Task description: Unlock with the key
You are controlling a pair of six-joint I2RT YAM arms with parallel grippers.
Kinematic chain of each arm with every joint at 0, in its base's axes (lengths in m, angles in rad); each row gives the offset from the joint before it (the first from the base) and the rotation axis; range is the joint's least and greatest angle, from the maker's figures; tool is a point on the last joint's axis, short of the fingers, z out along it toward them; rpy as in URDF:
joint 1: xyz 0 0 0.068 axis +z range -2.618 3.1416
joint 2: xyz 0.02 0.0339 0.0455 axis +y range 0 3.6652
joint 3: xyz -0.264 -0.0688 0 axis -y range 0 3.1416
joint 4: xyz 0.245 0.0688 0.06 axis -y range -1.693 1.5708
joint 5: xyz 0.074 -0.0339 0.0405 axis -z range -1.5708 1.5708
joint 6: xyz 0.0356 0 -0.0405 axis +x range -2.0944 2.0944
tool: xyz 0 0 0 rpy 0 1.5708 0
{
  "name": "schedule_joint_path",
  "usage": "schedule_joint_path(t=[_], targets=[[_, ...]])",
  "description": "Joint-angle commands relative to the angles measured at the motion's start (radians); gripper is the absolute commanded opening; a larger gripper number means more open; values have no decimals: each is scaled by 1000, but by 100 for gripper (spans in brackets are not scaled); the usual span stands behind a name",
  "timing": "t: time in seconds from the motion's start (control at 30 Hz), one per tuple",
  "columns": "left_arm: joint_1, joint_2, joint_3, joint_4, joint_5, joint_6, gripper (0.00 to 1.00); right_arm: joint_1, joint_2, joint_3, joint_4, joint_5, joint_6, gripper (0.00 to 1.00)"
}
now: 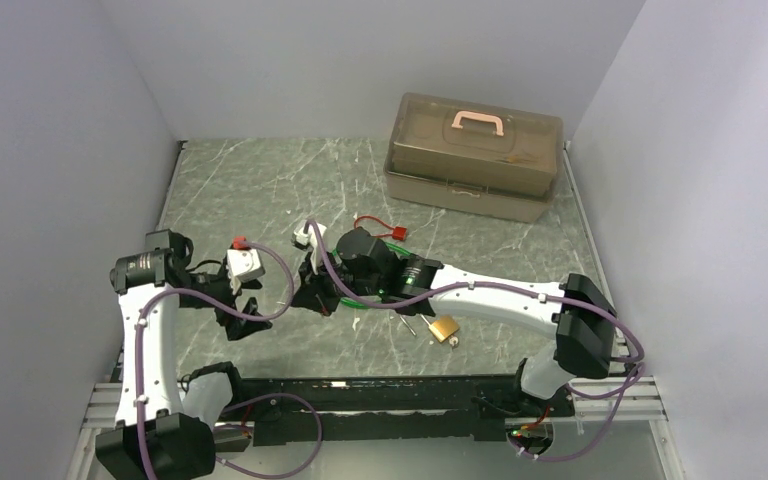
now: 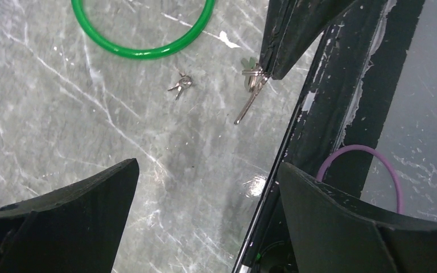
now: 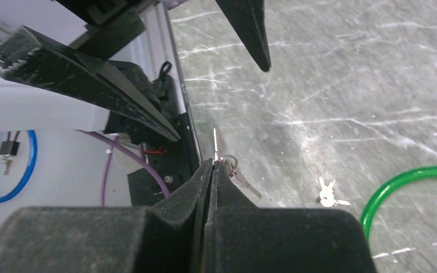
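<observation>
Right arm: comes off its base low across the table. The forearm runs just behind the padlock and the wrist ends well left of it. Right gripper is clamped tight on the key: fingers pressed together, blade sticking straight out past the tips, clear of the table. A split ring sits at the tips with a second key hanging off it.

Left arm: elbow raised, further left of the padlock than the right wrist, wrist tipped down at the table. Left gripper is spread wide with nothing between the fingers and touches nothing. Its tips face the right gripper's tips, near but apart.

Padlock: brass body, lying on the table with neither gripper on it. The held key is well left of it, not in it.

Also left of the padlock:
- green ring, flat on the table
- spare keys, a small pair lying flat just beside the green ring, near the held key but not touching it

Box: translucent with a pink handle, lid down, well behind the padlock at the far side of the table.

Markings: can't read any brand or writing on the padlock, key or box, too small.
</observation>
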Motion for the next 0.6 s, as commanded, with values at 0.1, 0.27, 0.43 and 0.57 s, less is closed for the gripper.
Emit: schedule_joint_path(t=[0.1, 0.27, 0.43, 0.57], targets=[[2, -33, 87, -106, 156, 117, 87, 6, -63, -7, 75, -129, 1, 0], [-11, -30, 109, -109, 186, 81, 54, 6, -75, -9, 84, -154, 3, 0], [-99, -27, 104, -109, 186, 47, 52, 2, -87, -14, 91, -154, -3, 0], [-173, -15, 104, -108, 180, 29, 61, -5, -93, -14, 87, -158, -8, 0]])
